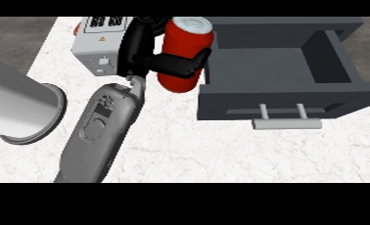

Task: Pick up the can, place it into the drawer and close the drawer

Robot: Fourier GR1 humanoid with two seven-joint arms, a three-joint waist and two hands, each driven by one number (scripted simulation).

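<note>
At the white marble worktop (217, 155), the robot's left hand (155, 55) has its black fingers (189, 62) curled around a red cylindrical can with a silver top (184, 40), held upright just off the ten o'clock corner of the open dark grey drawer (274, 99). The can appears lifted and not yet over the drawer's cavity, so carrying it toward three o'clock likely comes next. A white appliance box (98, 48) sits at nine o'clock from the can; a grey cylinder (25, 104) lies at the frame's left edge. The right hand is out of view.
</note>
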